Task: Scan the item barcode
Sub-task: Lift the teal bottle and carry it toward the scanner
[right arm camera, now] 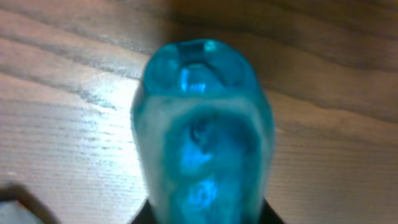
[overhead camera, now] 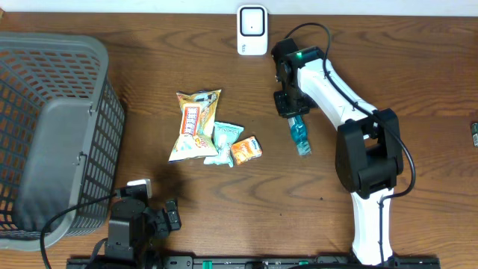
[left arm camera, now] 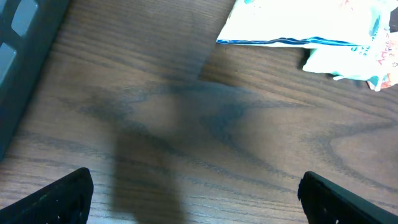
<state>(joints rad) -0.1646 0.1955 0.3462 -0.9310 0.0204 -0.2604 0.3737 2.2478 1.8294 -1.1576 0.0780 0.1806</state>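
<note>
My right gripper (overhead camera: 293,118) is shut on a translucent teal-blue bottle (overhead camera: 299,137), which sticks out from the jaws toward the table's front. In the right wrist view that blue bottle (right arm camera: 202,137) fills the middle, with the dark fingers (right arm camera: 142,214) just showing at the bottom edge on either side. The white barcode scanner (overhead camera: 252,31) stands at the back edge of the table, to the left of and behind the gripper. My left gripper (overhead camera: 149,217) sits low at the front left, open over bare wood (left arm camera: 199,211), with nothing between its fingertips (left arm camera: 53,199).
A grey mesh basket (overhead camera: 52,134) takes up the left side. A yellow snack bag (overhead camera: 196,123), a pale teal packet (overhead camera: 224,142) and an orange packet (overhead camera: 246,150) lie together mid-table; their edges (left arm camera: 298,28) show in the left wrist view. A small object (overhead camera: 473,133) lies at the right edge.
</note>
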